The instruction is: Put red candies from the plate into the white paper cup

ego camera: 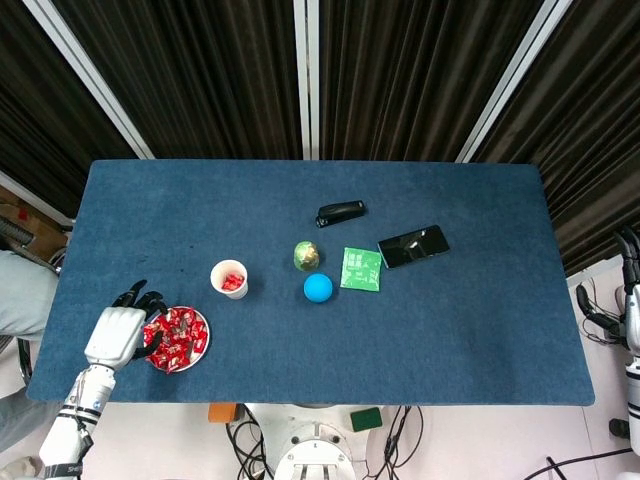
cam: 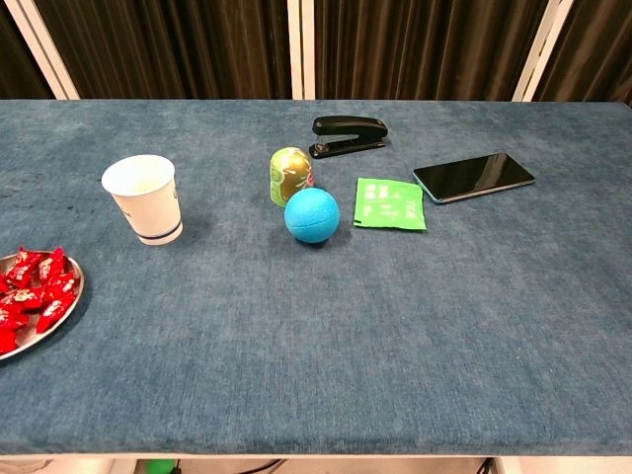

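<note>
Candies (ego camera: 176,338) lie heaped on the plate (ego camera: 203,338), which sits at about seven o'clock from the white paper cup (ego camera: 229,278), near it but apart. The cup stands upright on the blue surface (ego camera: 470,330), and the head view shows at least one red candy already inside. The job looks partly done, with most of the pile yet to be moved.

To do the next pick well, I judge the left hand (ego camera: 117,334) should single out a candy at the edge of the pile, pinch its wrapper cleanly between thumb and fingertip, lift straight up, then carry it toward one o'clock until it is over the cup's mouth before letting go, low enough that it cannot bounce off the rim.

That hand hovers at the plate's nine o'clock side, back upward, its dark fingers (ego camera: 138,296) spread and holding nothing, with fingertips close to the nearest candies. The right hand (ego camera: 629,252) hangs off the surface at three o'clock; whether it is spread or curled cannot be told.
</note>
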